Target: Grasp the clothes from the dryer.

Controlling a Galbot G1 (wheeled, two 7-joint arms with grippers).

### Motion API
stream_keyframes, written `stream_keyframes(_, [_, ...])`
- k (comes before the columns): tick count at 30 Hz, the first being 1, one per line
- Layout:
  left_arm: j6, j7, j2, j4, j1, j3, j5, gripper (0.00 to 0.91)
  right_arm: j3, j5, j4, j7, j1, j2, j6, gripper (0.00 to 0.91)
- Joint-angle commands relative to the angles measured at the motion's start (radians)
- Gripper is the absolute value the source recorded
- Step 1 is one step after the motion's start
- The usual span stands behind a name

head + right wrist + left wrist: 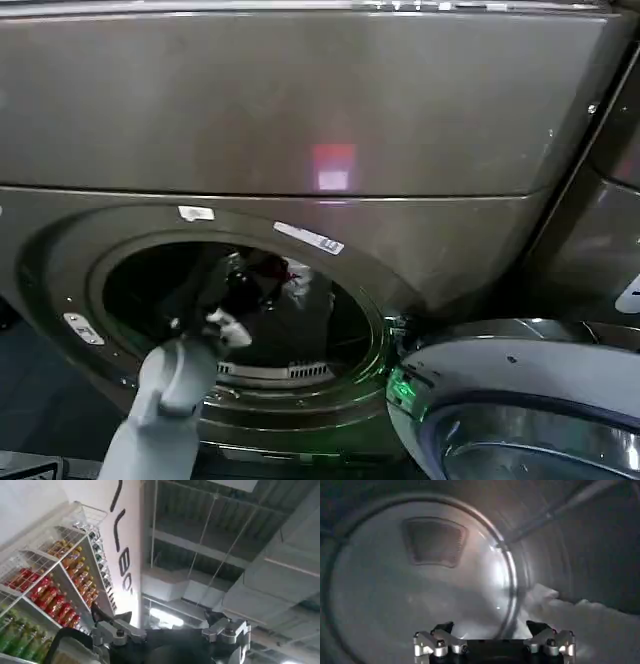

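- I have the left arm reaching up from the lower left of the head view through the porthole of the dryer [300, 130]; the left gripper [235, 300] sits inside the dark opening, left of centre.
- In the left wrist view the left gripper [494, 632] shows at the bottom centre with its jaws spread wide and nothing between them, facing the pale back wall of the drum [410, 605].
- The clothes [580, 622] lie in the lower right of that view, a pale heap against the drum wall, off to the side of the open jaws and not touched.
- My judgement: the bundle is soft, light and limp, so it will sag and drape when lifted. I would close on a raised fold near the top of the heap, taking a thick pinch so it does not slip free.
- Two white labels sit on the door ring in the head view, upper centre; I cannot read them.
- The open door [520, 410] fills the lower right of the head view.
- The right gripper [167, 622] is parked pointing up at a ceiling, jaws spread and empty; shelves of bottles [50, 590] stand at left, with large dark lettering on the white wall that I cannot make out.
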State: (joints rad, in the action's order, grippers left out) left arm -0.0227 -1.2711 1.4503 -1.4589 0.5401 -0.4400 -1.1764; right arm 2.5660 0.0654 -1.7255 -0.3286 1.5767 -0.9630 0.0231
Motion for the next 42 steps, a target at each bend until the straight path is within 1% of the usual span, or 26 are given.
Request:
stream_keyframes(1, [0.028,-0.079,0.008,0.173,-0.103,0.043,-0.014,0.907,-0.001,0.007,-0.001,-0.001,0.003,-0.002,-0.003,0.907])
stream_keyframes(5, [0.042,-0.079,0.039,0.239,-0.142,0.015,-0.057,0.907,-0.010,0.007,0.004,-0.002,0.002,0.000,-0.005,0.907])
stream_keyframes(8, [0.076,-0.078,0.072,0.294,-0.176,-0.023,-0.127,0.907,-0.015,0.007,0.007,-0.004,0.002,0.001,-0.004,0.907])
stream_keyframes(10, [0.093,-0.078,0.081,0.322,-0.194,-0.036,-0.151,0.907,-0.017,0.006,0.010,-0.005,0.002,0.000,-0.004,0.907])
stream_keyframes(16, [0.105,-0.078,0.077,0.424,-0.244,-0.007,-0.149,0.907,-0.031,0.003,0.015,-0.007,0.006,-0.005,-0.004,0.907])
stream_keyframes(25, [0.115,-0.080,0.061,0.444,-0.236,0.079,-0.135,0.907,-0.050,0.007,0.003,-0.015,0.005,-0.017,0.000,0.907])
stream_keyframes(33, [0.117,-0.080,0.029,0.483,-0.239,0.114,-0.100,0.907,-0.046,0.013,-0.003,-0.021,0.008,-0.023,0.000,0.907])
stream_keyframes(38, [0.109,-0.081,0.029,0.489,-0.235,0.126,-0.074,0.907,-0.049,0.013,0.001,-0.021,0.008,-0.021,-0.001,0.907])
stream_keyframes(42, [0.102,-0.080,0.023,0.504,-0.236,0.122,-0.091,0.907,-0.051,0.013,-0.003,-0.021,0.008,-0.024,-0.001,0.907])
